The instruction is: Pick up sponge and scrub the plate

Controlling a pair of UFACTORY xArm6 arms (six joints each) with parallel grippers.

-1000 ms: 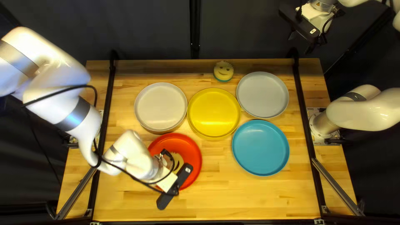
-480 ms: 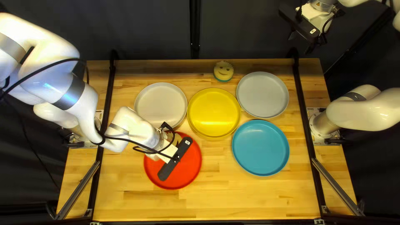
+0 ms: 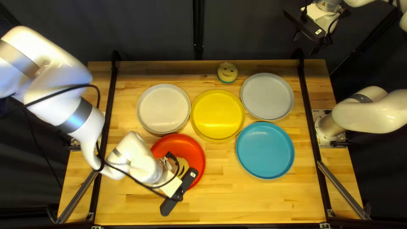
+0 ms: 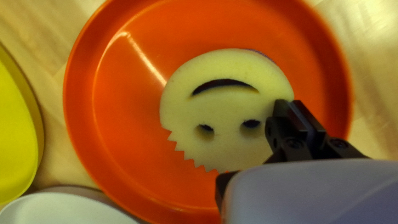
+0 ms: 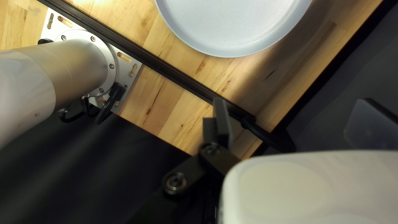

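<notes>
With 2 fingers pressed together, our left gripper [image 3: 179, 191] meets the sponge [image 4: 219, 105] on the red plate [image 3: 190, 148]; our right gripper [image 3: 304, 46] hangs spread.

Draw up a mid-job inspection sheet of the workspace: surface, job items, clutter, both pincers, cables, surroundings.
Surface: wooden table with a black rail at each side; spills, nothing seen.
Job items: smiley sponge face up on the red plate.
Clutter: off-white plate, yellow plate, grey plate, blue plate, second sponge near the far edge.
Left pincer: fingers drawn together at the smiley sponge's edge; cannot tell whether they pinch it.
Right pincer: open, raised; between its fingers, nothing seen.
Cables: black cable loops along the left arm; snags, nothing seen.
Surroundings: dark curtain behind the table; people, nothing seen.
</notes>
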